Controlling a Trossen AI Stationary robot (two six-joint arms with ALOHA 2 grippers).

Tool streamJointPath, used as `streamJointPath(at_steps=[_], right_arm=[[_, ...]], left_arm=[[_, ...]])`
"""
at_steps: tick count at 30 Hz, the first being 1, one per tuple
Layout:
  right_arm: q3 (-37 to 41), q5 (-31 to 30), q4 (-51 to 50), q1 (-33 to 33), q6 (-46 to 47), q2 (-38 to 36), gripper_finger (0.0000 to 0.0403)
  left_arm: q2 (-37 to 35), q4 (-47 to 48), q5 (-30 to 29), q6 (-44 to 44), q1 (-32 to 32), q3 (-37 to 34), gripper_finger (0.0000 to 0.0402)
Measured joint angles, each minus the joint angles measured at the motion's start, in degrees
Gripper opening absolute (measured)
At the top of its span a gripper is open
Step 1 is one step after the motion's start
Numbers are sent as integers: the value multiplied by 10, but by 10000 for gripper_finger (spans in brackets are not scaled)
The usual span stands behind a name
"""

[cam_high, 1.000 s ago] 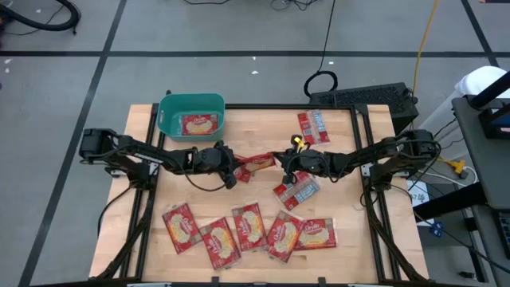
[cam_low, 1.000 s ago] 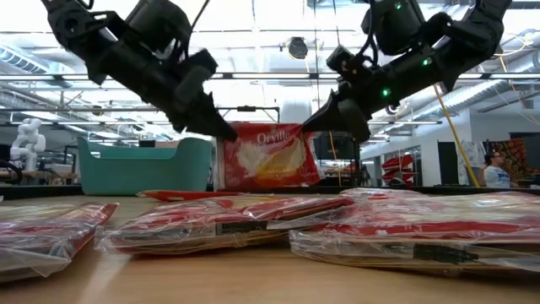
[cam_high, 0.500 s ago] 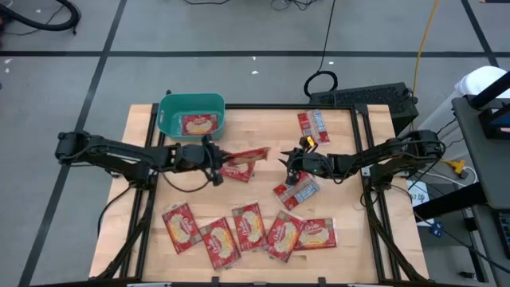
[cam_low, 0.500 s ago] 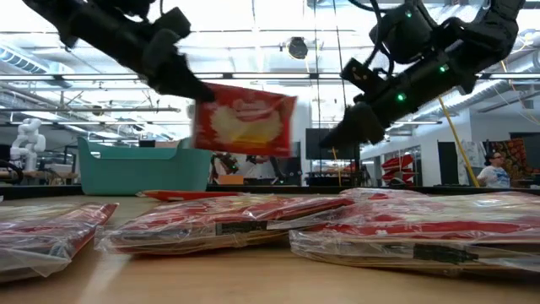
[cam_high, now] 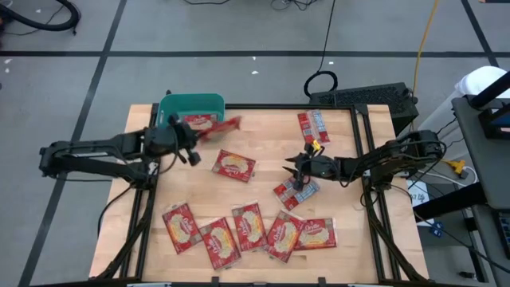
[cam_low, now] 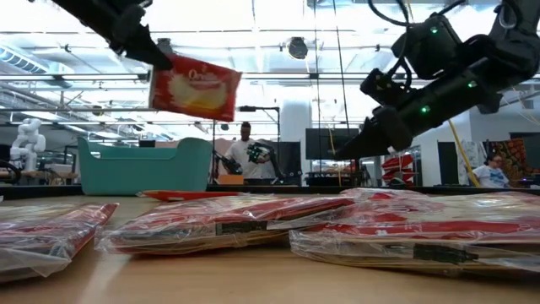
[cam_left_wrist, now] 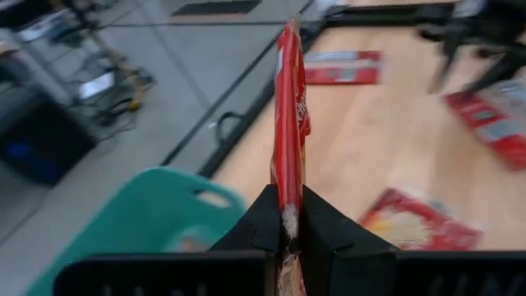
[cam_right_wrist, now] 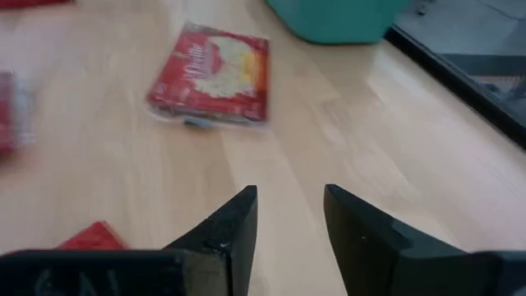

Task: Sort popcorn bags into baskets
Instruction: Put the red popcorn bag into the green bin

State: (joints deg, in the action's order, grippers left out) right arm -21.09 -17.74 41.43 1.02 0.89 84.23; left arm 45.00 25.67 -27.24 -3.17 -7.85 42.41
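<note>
The pale wooden slat tabletop (cam_high: 263, 135) looks smooth with a faint sheen. The red popcorn packets in crinkly clear film (cam_low: 228, 221) shine glossy, as does the one held aloft (cam_low: 195, 87). The teal rounded plastic bin (cam_low: 143, 165) looks matt and smooth. The dark gripper fingers (cam_right_wrist: 226, 230) appear matt plastic.

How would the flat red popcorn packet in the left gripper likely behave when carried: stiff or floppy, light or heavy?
The flat red popcorn packet probably holds fairly stiff: pinched at one edge by the left gripper, it juts out without drooping. Likely light, since a thin edge pinch carries it. Its glossy wrap could be slippery.
</note>
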Motion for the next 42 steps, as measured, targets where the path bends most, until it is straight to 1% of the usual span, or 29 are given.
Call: streamJointPath(at_steps=[2, 6, 13, 14, 17, 19, 25, 27, 31, 37, 42], right_arm=[[6, 9, 19, 0, 0, 0, 137], [8, 16, 28, 0, 0, 0, 137], [8, 16, 29, 0, 0, 0, 137], [8, 16, 29, 0, 0, 0, 137], [8, 26, 27, 0, 0, 0, 137], [8, 30, 30, 0, 0, 0, 137], [8, 30, 31, 0, 0, 0, 137], [8, 30, 32, 0, 0, 0, 137], [8, 30, 34, 0, 0, 0, 137], [8, 30, 33, 0, 6, 0, 137], [8, 30, 34, 0, 5, 0, 137]], left_arm=[[-3, 51, -7, -8, -20, 23, 21], [-2, 109, -19, -30, -60, 61, 20], [-1, 174, -14, -55, -151, 77, 22], [0, 186, -6, -55, -165, 77, 22], [-1, 201, 57, -55, -202, 77, 22], [0, 206, 89, -62, -222, 77, 22], [9, 206, 139, -117, -282, 77, 23], [21, 206, 154, -128, -304, 77, 23], [64, 207, 207, -150, -345, 77, 23], [127, 207, 276, -157, -378, 76, 24], [160, 202, 283, -148, -392, 76, 25]])
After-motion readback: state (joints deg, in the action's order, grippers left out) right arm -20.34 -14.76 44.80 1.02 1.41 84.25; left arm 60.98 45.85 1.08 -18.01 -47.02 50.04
